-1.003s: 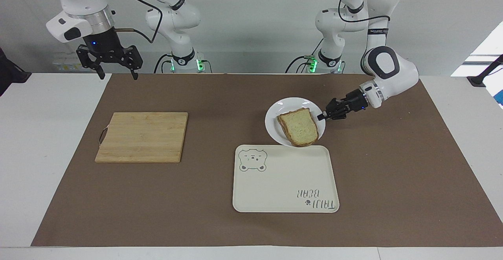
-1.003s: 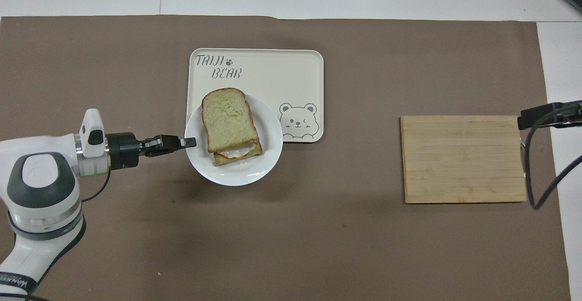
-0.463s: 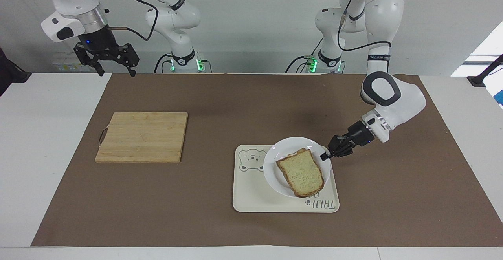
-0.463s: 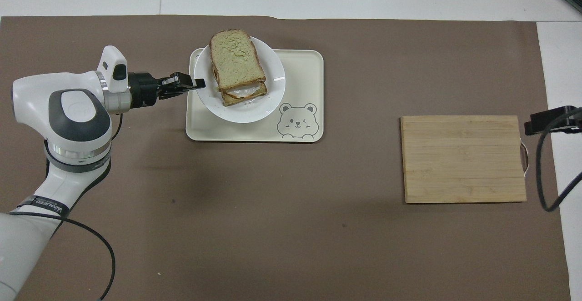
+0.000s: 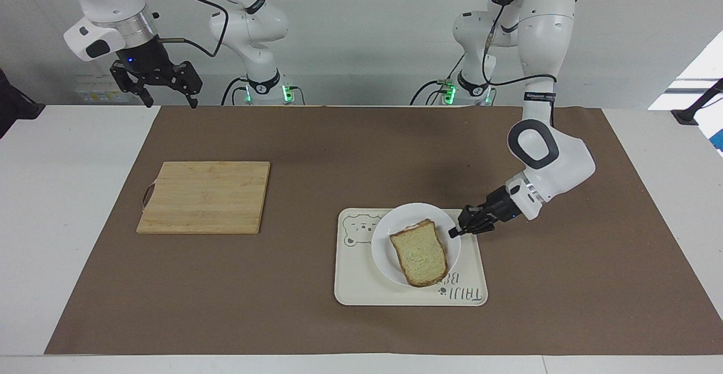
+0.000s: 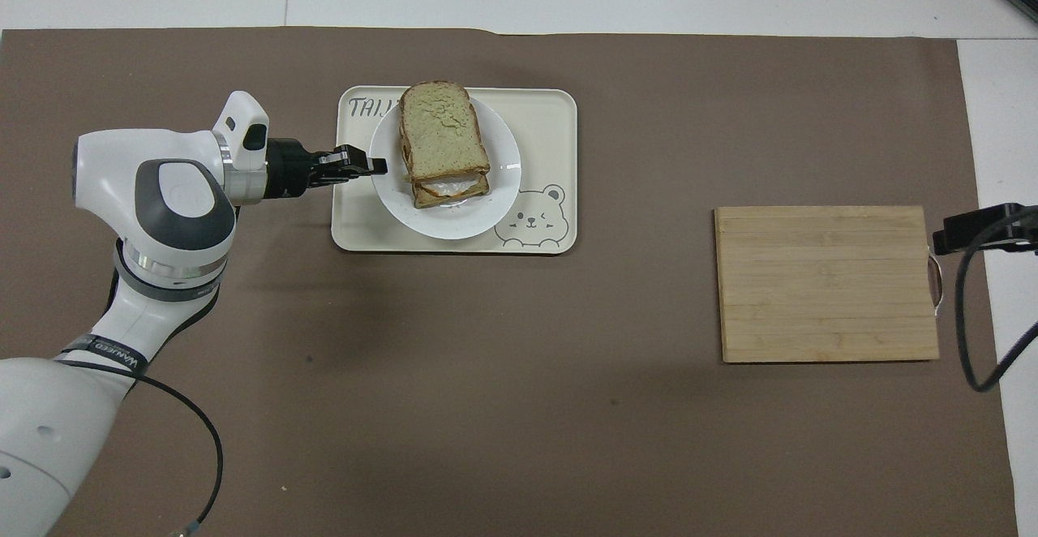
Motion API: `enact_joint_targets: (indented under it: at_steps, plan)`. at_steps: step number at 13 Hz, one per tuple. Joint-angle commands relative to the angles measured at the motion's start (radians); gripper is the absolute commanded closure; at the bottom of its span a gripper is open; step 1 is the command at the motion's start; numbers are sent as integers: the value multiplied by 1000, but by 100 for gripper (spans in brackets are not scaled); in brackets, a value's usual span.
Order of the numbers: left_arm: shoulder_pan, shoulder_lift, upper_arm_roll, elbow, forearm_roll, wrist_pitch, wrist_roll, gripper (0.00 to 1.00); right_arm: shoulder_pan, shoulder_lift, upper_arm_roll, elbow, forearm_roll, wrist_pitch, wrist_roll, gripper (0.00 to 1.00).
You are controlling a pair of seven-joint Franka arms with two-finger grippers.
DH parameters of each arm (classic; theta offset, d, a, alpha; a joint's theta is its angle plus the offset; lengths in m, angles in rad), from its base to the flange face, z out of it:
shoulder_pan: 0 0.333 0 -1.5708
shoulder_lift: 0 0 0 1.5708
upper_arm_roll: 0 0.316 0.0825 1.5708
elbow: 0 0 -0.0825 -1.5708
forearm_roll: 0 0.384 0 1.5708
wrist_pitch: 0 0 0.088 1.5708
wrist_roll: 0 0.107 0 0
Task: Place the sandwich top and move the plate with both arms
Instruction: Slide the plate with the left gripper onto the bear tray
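Observation:
The sandwich top (image 5: 419,252) (image 6: 442,127), a pale slice with brown crust, lies on a lower slice with egg white showing between them. Both sit on the white plate (image 5: 387,233) (image 6: 454,216). The plate is over the cream tray (image 5: 361,289) (image 6: 535,115); I cannot tell whether it rests on it. My left gripper (image 5: 453,231) (image 6: 377,166) reaches in low and slanted, shut on the plate's rim at the side toward the left arm's end. My right gripper (image 5: 168,92) waits open, raised at the mat's edge by the cutting board's handle.
A bamboo cutting board (image 5: 206,196) (image 6: 827,281) lies on the brown mat toward the right arm's end of the table, with nothing on it. The tray's bear drawing (image 6: 531,216) shows beside the plate. A black cable (image 6: 969,310) hangs past the board's edge.
My left gripper has carried the plate with the sandwich away from the robots, from the mat to over the tray, then a little toward the right arm's end. The right gripper stayed raised.

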Motion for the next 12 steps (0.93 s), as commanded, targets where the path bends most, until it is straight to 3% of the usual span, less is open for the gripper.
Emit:
enact_joint_targets:
  at_steps: [1, 2, 5, 6, 7, 8, 9, 11, 12]
  plan:
    - [-41, -21, 15, -19, 35, 10, -53, 89, -3, -21, 6, -32, 12, 74, 8, 0]
    - [-42, -19, 15, -19, 82, 10, -76, 88, 0, -11, 10, -22, -1, 67, 5, 0]
    - [-41, -19, 15, -18, 179, 9, -139, 68, -5, -11, 14, -14, -6, 18, 2, 0]
    - [-38, -19, 16, -13, 183, 10, -139, 51, -11, -14, 12, -17, -6, 16, -1, 0]
    - [-36, -18, 19, -10, 186, 10, -139, 47, -11, -21, 12, -29, -5, 14, -15, 0]
    - [-33, -18, 22, -5, 191, 12, -138, 36, -11, -23, 12, -32, -4, 16, -18, 0]
    - [-29, -18, 22, 11, 223, 13, -138, 18, -11, -21, 12, -29, -4, 16, -18, 0]
    - [-22, -19, 31, 35, 286, 12, -139, 2, -12, -23, 3, -32, -4, 2, -21, 0]
    - [-24, -21, 50, 57, 327, 12, -139, 0, -14, -24, 1, -32, -4, 1, -23, 0]
